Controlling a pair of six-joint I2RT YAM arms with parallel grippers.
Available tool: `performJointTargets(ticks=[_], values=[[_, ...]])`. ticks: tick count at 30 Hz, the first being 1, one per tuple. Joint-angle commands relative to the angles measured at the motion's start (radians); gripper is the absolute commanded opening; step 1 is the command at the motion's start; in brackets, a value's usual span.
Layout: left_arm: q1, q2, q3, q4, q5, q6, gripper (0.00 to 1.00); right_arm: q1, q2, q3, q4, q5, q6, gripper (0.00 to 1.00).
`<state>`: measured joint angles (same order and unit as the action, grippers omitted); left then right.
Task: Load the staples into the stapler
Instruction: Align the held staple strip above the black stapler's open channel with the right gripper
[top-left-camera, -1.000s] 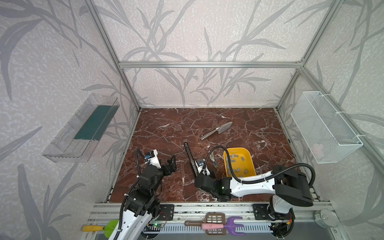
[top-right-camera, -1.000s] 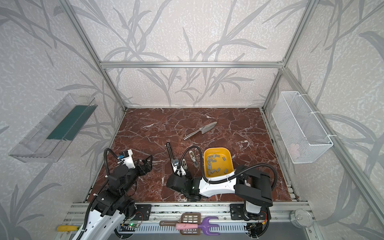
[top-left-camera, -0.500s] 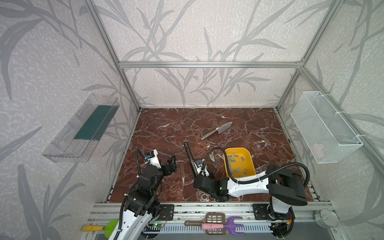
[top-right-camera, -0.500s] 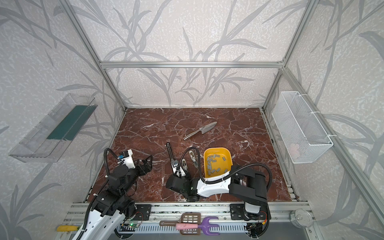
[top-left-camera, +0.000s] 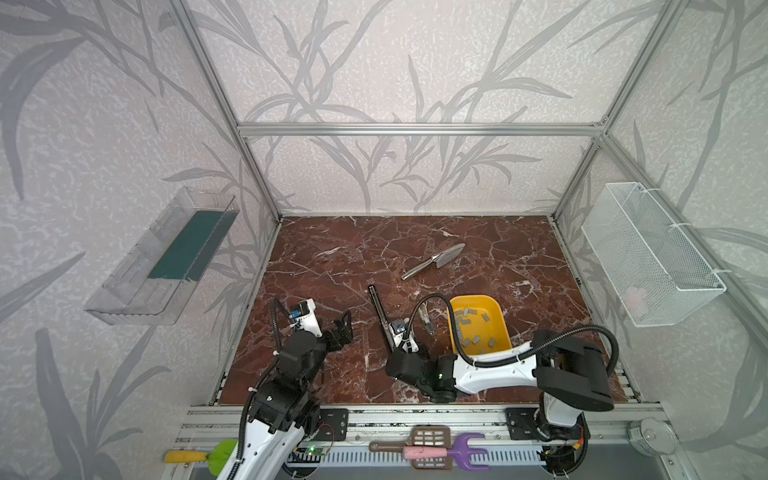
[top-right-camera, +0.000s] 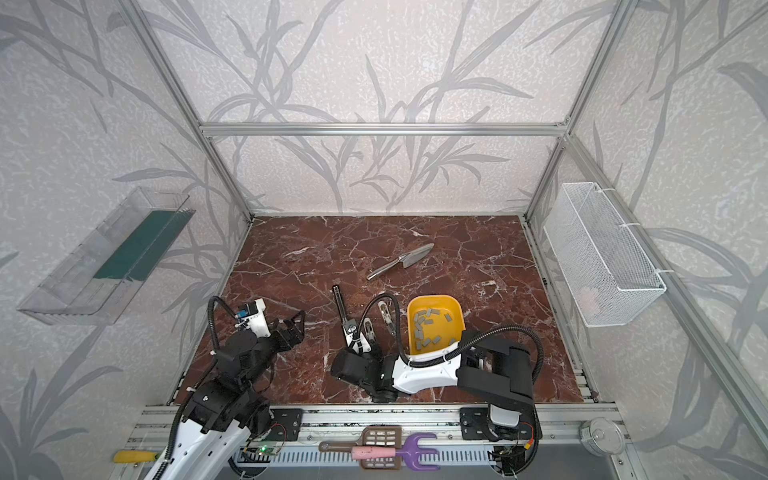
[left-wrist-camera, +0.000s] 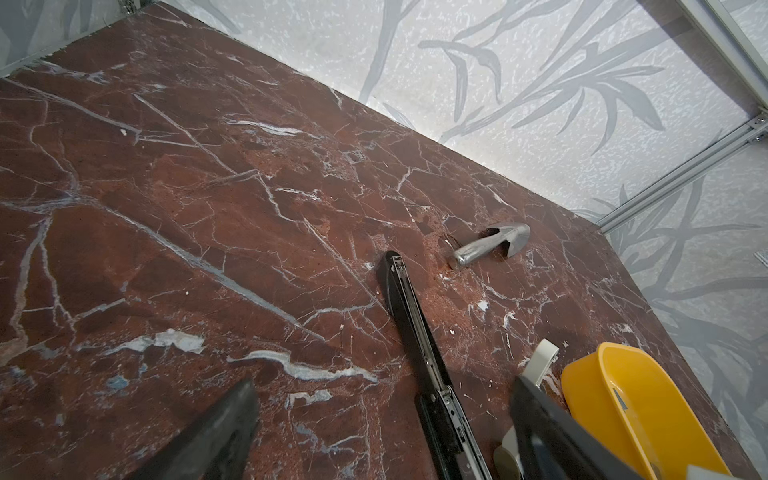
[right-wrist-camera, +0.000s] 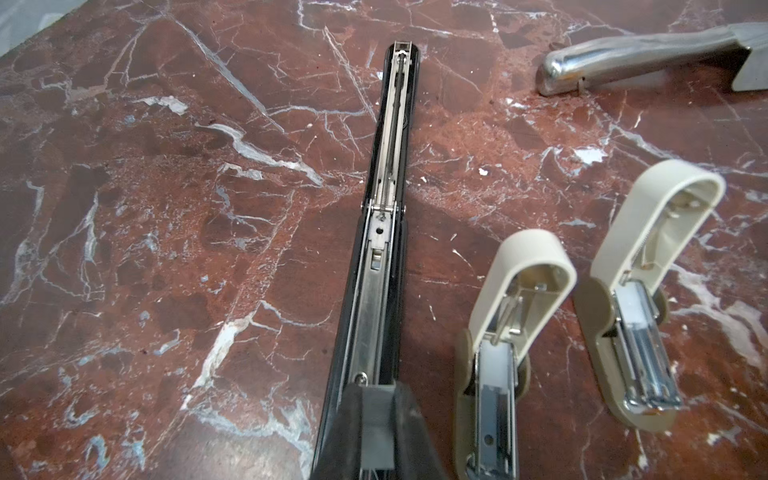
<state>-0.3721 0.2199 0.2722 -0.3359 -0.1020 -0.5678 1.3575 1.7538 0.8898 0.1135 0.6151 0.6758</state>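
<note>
A long black stapler (right-wrist-camera: 386, 208) lies opened flat on the marble, its metal channel facing up; it shows in both top views (top-left-camera: 379, 309) (top-right-camera: 341, 307). My right gripper (right-wrist-camera: 376, 432) hovers over the near end of that channel, shut on a small grey strip of staples (right-wrist-camera: 376, 419). More staples (top-left-camera: 473, 338) lie loose in the yellow tub (top-left-camera: 498, 309). My left gripper (left-wrist-camera: 382, 432) stands open and empty above bare marble to the left of the black stapler, also seen in a top view (top-left-camera: 341, 328).
Two small beige staplers (right-wrist-camera: 515, 311) (right-wrist-camera: 648, 266) lie opened between the black stapler and the yellow tub (top-right-camera: 455, 307). A metal trowel (top-left-camera: 436, 262) lies farther back. A wire basket (top-left-camera: 648, 257) and a clear shelf (top-left-camera: 166, 257) hang on the side walls.
The right arm's elbow has swung a little to the left and its gripper has closed slightly tighter on the strip. The left arm has not moved.
</note>
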Motion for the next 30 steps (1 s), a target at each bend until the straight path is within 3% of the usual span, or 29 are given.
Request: performJointTargets(ticks=[1, 30], values=[[-0.003, -0.009, -0.012, 0.006, 0.003, 0.01, 0.95, 0.009, -0.026, 0.024, -0.021, 0.034, 0.011, 0.13], [-0.002, -0.01, -0.012, 0.008, 0.002, 0.011, 0.95, -0.003, 0.053, 0.072, -0.012, 0.011, 0.021, 0.14]])
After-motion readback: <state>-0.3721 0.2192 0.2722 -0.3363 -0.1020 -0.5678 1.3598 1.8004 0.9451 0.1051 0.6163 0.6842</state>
